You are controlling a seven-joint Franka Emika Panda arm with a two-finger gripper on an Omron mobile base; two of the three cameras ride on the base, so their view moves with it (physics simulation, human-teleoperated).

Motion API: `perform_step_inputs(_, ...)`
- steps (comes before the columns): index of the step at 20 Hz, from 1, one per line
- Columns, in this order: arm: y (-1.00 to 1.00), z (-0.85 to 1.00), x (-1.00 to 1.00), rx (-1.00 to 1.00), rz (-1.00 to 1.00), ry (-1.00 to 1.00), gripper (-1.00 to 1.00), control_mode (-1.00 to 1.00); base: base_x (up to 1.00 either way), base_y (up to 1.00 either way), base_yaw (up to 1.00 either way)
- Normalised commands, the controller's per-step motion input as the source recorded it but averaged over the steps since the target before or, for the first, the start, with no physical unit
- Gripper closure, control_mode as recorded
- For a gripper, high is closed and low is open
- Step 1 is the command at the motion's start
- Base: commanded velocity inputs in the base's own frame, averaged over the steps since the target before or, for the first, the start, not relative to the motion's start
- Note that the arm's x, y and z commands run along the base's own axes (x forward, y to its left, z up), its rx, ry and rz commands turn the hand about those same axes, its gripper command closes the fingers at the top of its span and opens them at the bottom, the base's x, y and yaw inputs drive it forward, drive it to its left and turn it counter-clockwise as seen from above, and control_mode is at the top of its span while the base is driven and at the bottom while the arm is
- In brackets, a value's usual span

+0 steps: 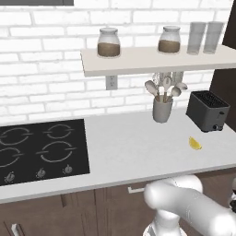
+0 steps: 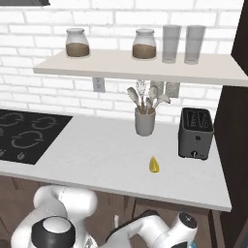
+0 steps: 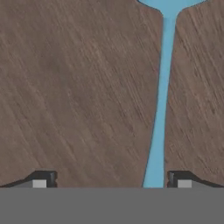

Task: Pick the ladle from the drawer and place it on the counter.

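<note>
The teal-blue ladle [image 3: 160, 109] lies on the dark wood floor of the drawer in the hand view. Its thin handle runs from the bottom up to the round bowl, which is cut off by the top edge. My gripper [image 3: 111, 180] is open just above it. The handle passes between the two fingertips, close to the right fingertip [image 3: 179, 180] and far from the left one. The light speckled counter [image 1: 138, 147] [image 2: 106, 155] spreads above the dark brown cabinet fronts, and my arm reaches down below its front edge.
On the counter stand a cup of pale utensils [image 1: 162, 108] [image 2: 145, 120], a dark toaster [image 1: 208, 110] [image 2: 196, 132] and a yellow lemon wedge [image 1: 195, 143] [image 2: 154, 165]. A black cooktop [image 1: 39, 150] lies at the left. A beige wall shelf [image 1: 152, 59] carries jars and glasses.
</note>
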Motion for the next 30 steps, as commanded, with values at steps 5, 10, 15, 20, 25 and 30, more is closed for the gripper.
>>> perform_step_inputs(5, -0.27, -0.31, 0.24, 0.00, 0.00, 0.00, -1.00, -1.00, 0.00, 0.00, 0.00)
perform_step_inputs(10, -0.30, -0.35, 0.12, 0.00, 0.00, 0.00, -1.00, -1.00, 0.00, 0.00, 0.00)
perform_step_inputs(15, -0.05, -0.67, 0.00, 0.00, 0.00, 0.00, 1.00, -1.00, 0.00, 0.00, 0.00)
perform_step_inputs(20, 0.00, -0.97, -0.01, 0.00, 0.00, 0.00, 1.00, -1.00, 0.00, 0.00, 0.00)
perform_step_inputs(25, 0.05, -1.00, -0.43, 0.00, 0.00, 0.00, 1.00, -1.00, 0.00, 0.00, 0.00)
perform_step_inputs(30, 0.00, -0.69, -0.74, 0.00, 0.00, 0.03, 1.00, -1.00, 0.00, 0.00, 0.00)
